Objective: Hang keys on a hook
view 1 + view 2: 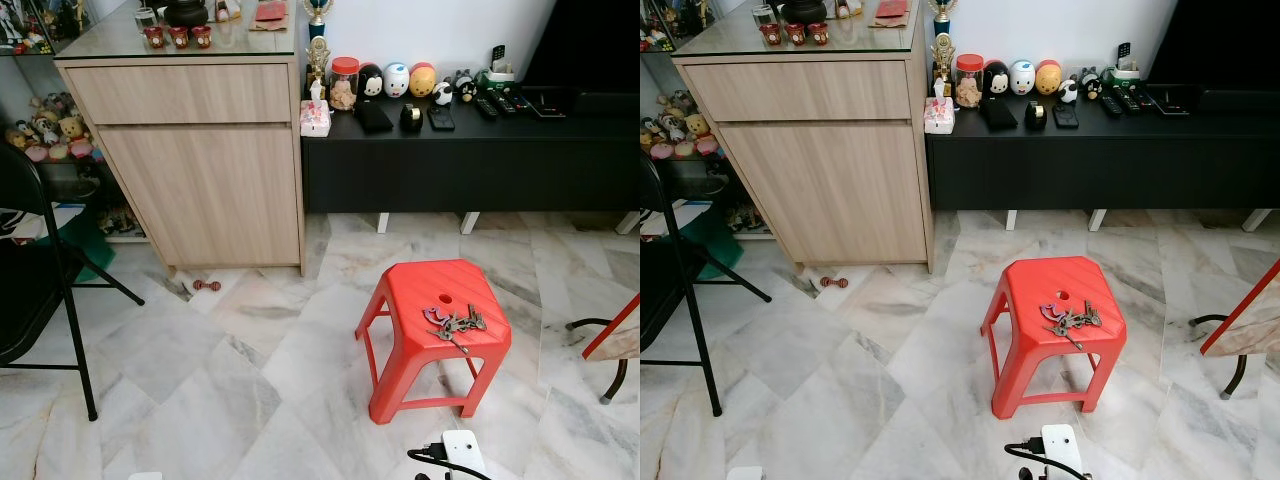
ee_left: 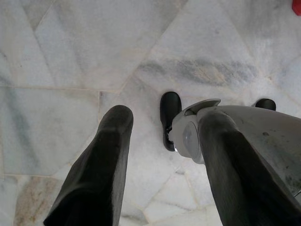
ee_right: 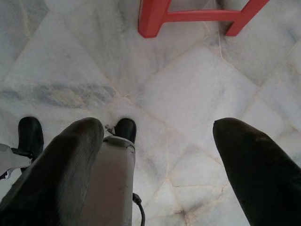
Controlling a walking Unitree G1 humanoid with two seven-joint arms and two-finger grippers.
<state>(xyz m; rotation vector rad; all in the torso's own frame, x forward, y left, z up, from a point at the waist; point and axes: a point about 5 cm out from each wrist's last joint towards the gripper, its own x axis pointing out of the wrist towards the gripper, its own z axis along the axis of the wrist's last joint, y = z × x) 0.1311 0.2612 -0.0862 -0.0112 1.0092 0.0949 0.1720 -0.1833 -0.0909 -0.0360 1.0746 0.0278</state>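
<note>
Two grippers are hanging idle over the marble floor (image 1: 200, 380), both spread wide and carrying nothing: left gripper (image 2: 162, 165) and right gripper (image 3: 157, 155), each looking down past the robot's legs. Black folding chair (image 1: 30, 280) is standing at far left. Wooden cabinet (image 1: 190, 160) is sitting left of centre, touching the black low console (image 1: 470, 150), which is carrying toys and remotes. Red stool (image 1: 435, 335) is standing right of centre on the floor. Keys (image 1: 455, 323) are lying on the stool's seat, just beside its centre hole.
</note>
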